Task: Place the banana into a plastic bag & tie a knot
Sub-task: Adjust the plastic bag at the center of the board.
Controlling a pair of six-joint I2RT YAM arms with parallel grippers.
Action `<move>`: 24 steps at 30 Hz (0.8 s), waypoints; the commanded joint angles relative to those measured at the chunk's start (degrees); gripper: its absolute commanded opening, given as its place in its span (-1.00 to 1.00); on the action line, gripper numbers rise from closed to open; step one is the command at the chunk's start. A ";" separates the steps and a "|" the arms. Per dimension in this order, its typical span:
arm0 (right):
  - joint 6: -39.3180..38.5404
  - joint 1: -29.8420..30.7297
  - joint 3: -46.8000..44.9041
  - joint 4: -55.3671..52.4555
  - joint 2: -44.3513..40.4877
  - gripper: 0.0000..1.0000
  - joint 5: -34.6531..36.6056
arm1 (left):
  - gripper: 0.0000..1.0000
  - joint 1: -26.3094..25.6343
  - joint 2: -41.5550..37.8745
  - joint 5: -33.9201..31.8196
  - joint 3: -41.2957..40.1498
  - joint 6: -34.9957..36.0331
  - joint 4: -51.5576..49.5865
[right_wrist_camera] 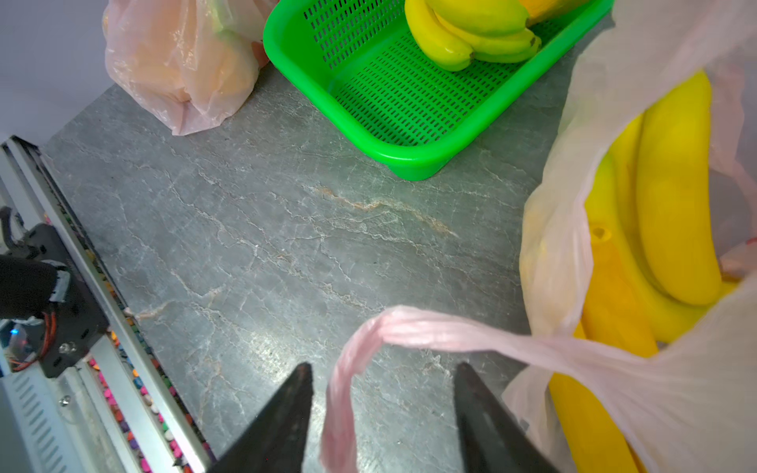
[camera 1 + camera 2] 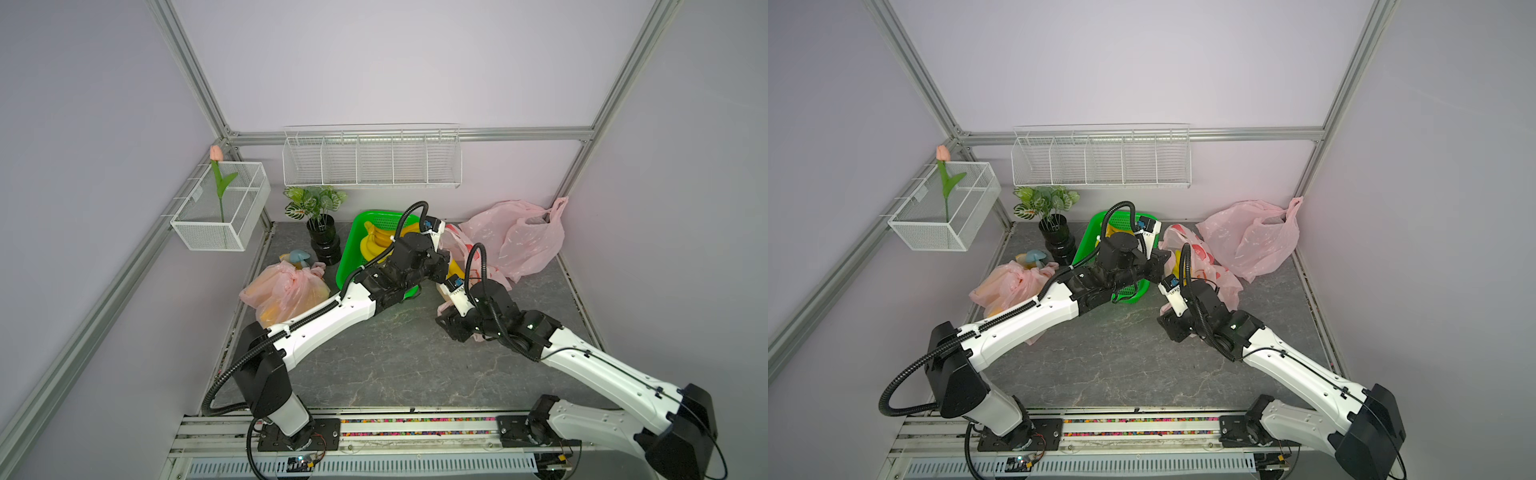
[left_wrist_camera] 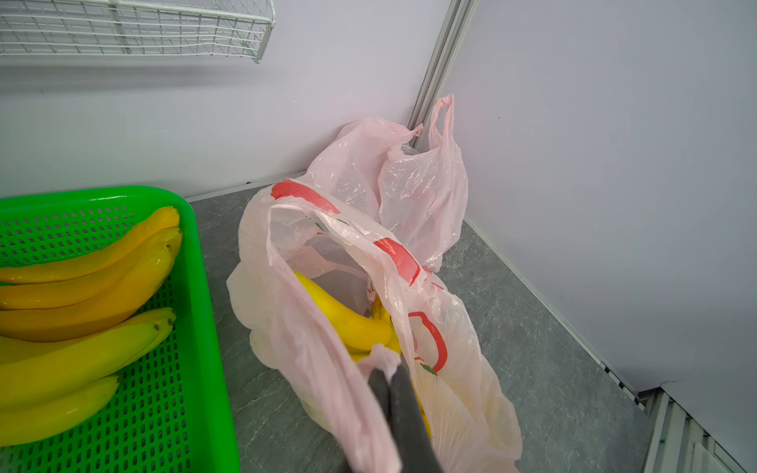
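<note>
Tabletop (image 2: pixel 395 365) grey-veined (lilac walls (image 2: pixel 395 62)) bears bag (image 3: pixel 278 311).

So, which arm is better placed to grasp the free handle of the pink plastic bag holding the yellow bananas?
Right. Its open jaws stand on either side of the free pink handle. The left jaws are shut on the other handle of the pink plastic bag, so they are occupied.

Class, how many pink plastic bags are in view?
3: a tied pink bag by the left wall; a red-printed pink bag holding yellow bananas, beside the green basket; a crumpled pink bag in the back right corner, which may hide another.
</note>
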 commanded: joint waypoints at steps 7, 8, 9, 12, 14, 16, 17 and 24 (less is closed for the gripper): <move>1.88 -1.33 -1.13 3.56 -2.92 -0.82 -0.02 | -1.00 0.39 -3.28 -3.03 -1.92 -1.26 1.45; 2.34 -2.45 -1.65 3.43 -4.60 -0.86 0.10 | -1.00 0.38 -3.90 -3.89 -2.42 -1.26 1.54; 2.82 -3.94 -2.13 3.41 -6.28 -0.87 0.03 | -1.00 0.39 -4.50 -4.60 -2.98 -1.06 1.75; 4.64 -10.24 -3.15 3.74 -11.88 -0.87 -2.43 | -1.00 0.72 -6.80 -5.42 -5.27 0.56 3.38; 5.71 -14.59 -2.69 4.11 -14.01 -0.87 -4.94 | -1.00 1.07 -8.09 -4.98 -6.47 1.92 4.53; 6.67 -18.03 -1.33 4.37 -14.57 -0.87 -6.98 | -1.00 1.17 -9.58 -4.89 -7.39 3.36 6.19; 7.14 -19.69 -0.31 4.53 -14.61 -0.87 -7.65 | -1.00 1.18 -10.25 -4.80 -7.68 4.38 7.07; 10.27 -31.69 9.01 2.79 -15.36 -0.86 -6.26 | -1.00 1.27 -12.73 -5.85 -6.48 10.80 7.21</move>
